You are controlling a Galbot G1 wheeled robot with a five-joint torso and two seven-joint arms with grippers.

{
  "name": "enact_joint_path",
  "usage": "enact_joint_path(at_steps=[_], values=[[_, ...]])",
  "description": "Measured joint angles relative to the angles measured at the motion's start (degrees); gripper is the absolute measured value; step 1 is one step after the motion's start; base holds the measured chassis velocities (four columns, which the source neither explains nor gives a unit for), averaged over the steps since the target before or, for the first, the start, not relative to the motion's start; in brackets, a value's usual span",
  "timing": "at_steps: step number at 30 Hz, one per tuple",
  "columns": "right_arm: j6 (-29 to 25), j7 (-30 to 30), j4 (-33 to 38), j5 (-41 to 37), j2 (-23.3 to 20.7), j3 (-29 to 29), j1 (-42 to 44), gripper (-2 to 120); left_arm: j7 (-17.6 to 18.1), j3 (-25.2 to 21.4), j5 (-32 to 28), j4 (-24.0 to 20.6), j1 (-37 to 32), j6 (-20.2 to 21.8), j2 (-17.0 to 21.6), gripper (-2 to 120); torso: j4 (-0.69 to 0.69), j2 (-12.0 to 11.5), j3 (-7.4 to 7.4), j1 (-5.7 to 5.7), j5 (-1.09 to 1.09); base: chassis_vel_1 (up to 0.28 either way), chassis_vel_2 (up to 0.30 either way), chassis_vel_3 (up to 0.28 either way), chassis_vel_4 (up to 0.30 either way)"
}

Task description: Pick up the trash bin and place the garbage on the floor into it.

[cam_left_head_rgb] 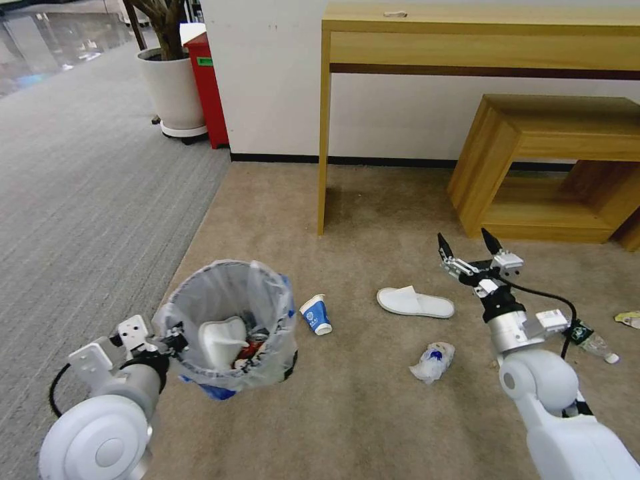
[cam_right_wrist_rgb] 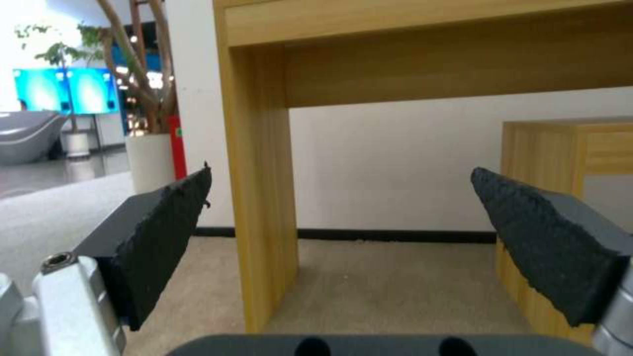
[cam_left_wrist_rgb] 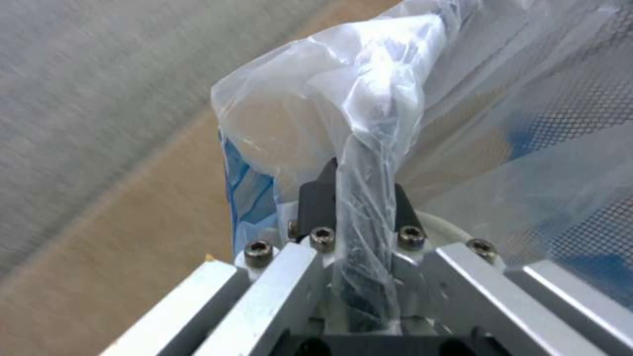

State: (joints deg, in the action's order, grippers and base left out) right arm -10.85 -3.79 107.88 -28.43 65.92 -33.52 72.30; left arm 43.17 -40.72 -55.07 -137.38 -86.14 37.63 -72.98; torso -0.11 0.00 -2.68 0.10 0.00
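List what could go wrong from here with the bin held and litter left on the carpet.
1. The left gripper is clamped on the trash bin at its bag-covered rim; the slick liner could let it slip or tilt, spilling the slipper already inside.
2. The right gripper is open above the floor, aimed at the desk, not down; reaching the white slipper needs reorienting.
3. The paper cup lies close beside the bin and might get knocked.

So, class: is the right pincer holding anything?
No. The right pincer is open and empty, raised above the floor.
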Motion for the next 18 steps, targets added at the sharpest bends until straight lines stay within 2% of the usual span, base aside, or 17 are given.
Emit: enact_joint_path(at_steps=[2, 7, 12, 18], values=[[-0.40, 0.02, 0.23, 0.04, 0.61, -0.07, 0.13, 100, -0.98, -1.12, 3.88, 0.90, -0.06, -0.77, -0.09, 1, 0.00, 0.00, 0.00, 0.00, 0.00, 0.000, 0.000, 0.000, 0.000], [-0.61, -0.02, 0.61, 0.04, 1.45, -0.08, 0.25, 100, -1.07, -2.39, 5.30, 1.22, -0.49, -1.17, -0.31, 1, 0.00, 0.00, 0.01, -0.01, -0.01, -0.043, 0.029, 0.037, -0.024], [-0.69, -0.17, 0.56, 0.04, 1.82, 0.16, 0.21, 100, -1.06, -2.54, 4.75, 0.85, -0.53, -1.20, -0.38, 1, 0.00, 0.00, 0.00, 0.00, 0.01, -0.135, 0.131, 0.142, -0.150], [-0.92, -0.35, -0.14, 0.02, 1.49, 0.39, -0.17, 100, -1.27, -2.54, 3.98, 0.92, -0.28, -1.20, -0.75, 1, 0.00, 0.00, -0.01, 0.00, 0.01, -0.222, 0.219, 0.218, -0.236]])
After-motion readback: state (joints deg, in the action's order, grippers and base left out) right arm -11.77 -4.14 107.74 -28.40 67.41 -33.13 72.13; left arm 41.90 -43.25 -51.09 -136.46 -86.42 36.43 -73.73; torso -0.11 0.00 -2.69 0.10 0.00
